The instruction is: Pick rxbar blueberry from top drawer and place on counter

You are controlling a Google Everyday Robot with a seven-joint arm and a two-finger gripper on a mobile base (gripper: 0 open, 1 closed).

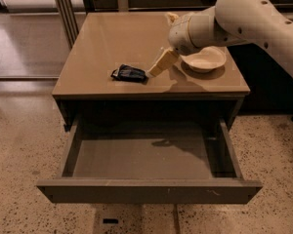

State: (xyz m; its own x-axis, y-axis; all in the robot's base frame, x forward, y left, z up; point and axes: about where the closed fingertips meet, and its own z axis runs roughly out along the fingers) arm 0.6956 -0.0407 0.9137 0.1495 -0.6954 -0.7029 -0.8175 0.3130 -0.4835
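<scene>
On the counter (97,38), toward its near edge, the rxbar blueberry (129,73) lay flat, out of the top drawer (146,191), which stood open below. The gripper (151,72) hung at the bar's right end, fully open. A bowl (207,61) sat farther right. The bar looked light, thin and slick-wrapped, probably best pinched across its narrow width.
</scene>
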